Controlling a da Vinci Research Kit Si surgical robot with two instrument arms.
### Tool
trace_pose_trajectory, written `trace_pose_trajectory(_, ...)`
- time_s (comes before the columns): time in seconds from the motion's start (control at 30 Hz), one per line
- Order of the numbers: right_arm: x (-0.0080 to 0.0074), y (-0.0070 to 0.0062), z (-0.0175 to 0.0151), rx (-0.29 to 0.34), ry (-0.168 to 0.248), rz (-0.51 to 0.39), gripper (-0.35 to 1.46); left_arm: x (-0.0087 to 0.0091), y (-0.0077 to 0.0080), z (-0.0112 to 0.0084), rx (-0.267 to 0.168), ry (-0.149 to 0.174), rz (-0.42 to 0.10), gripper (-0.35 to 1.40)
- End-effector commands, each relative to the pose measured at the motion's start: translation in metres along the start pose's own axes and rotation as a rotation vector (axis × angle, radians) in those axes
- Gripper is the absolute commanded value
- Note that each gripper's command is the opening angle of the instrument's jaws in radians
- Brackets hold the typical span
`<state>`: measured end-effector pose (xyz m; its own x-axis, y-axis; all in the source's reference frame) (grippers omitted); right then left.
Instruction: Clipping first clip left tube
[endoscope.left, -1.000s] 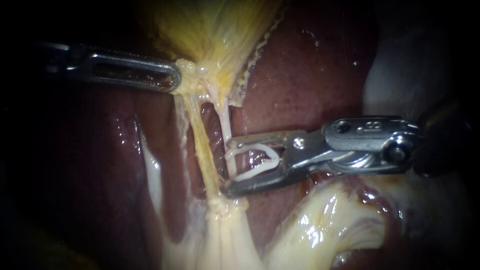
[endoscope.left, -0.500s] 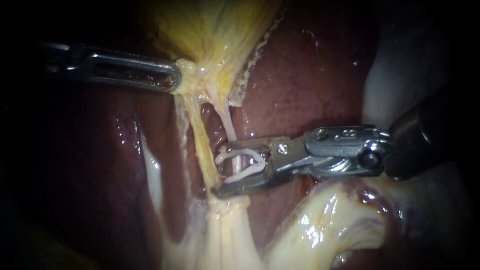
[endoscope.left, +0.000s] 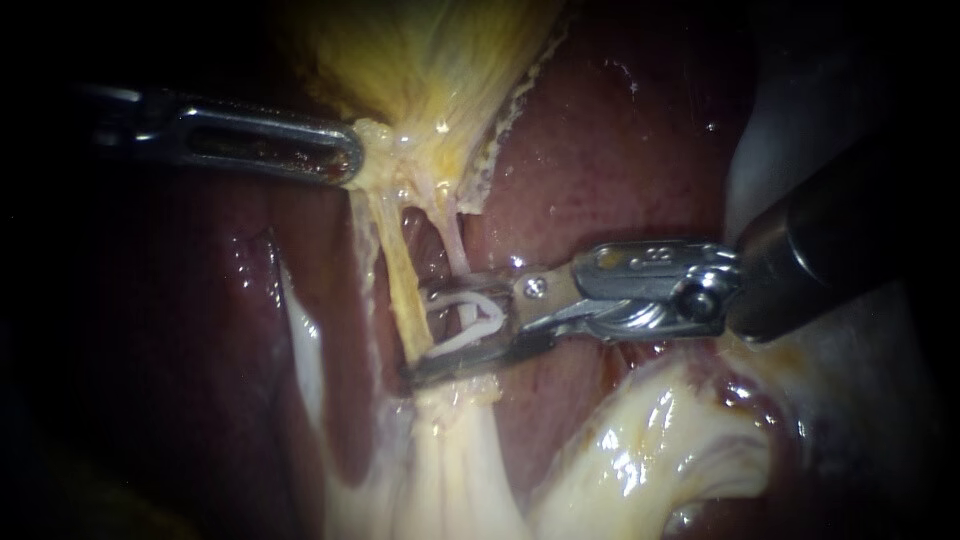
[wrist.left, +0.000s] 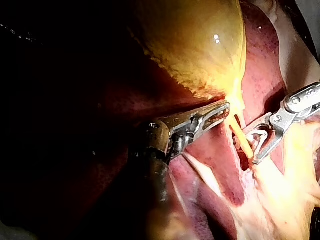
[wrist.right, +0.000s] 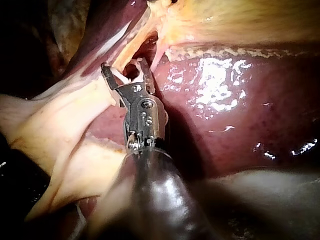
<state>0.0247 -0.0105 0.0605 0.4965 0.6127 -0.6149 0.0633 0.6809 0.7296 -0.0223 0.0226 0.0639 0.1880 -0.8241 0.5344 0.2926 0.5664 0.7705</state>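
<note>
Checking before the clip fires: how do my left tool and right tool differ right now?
The left tool is shut on the gallbladder; the right tool stands wide, gripping a white clip. The left tool lies nearly level; the right tool slants downward toward its tip. Both are slim metal jaws over the liver.

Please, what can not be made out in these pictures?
Endoscope view: whether the clip encloses the left tube; the right instrument covers that spot.
Endoscope view: the shaft of the left instrument fades into the dark edge.
Left wrist view: how much gallbladder it holds; the jaws hide it.
Right wrist view: tissue under the blurred right shaft.
</note>
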Motion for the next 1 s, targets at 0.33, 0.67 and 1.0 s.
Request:
trace_pose_trajectory(0.33, 0.0016, -0.0027, 0.0019, 0.140, 0.086, 0.024, 0.47, 0.0000, 0.0000, 0.0001, -0.001, 0.001, 0.001, -0.35)
trace_pose_trajectory(0.67, 0.0028, -0.0044, 0.0035, 0.133, 0.102, 0.022, 0.44, 0.0000, 0.0000, 0.0001, -0.001, 0.001, 0.001, -0.35)
trace_pose_trajectory(1.0, 0.0022, -0.0038, 0.0027, 0.070, 0.131, 0.041, 0.07, 0.0001, 0.0000, 0.0002, -0.001, 0.001, -0.005, -0.35)
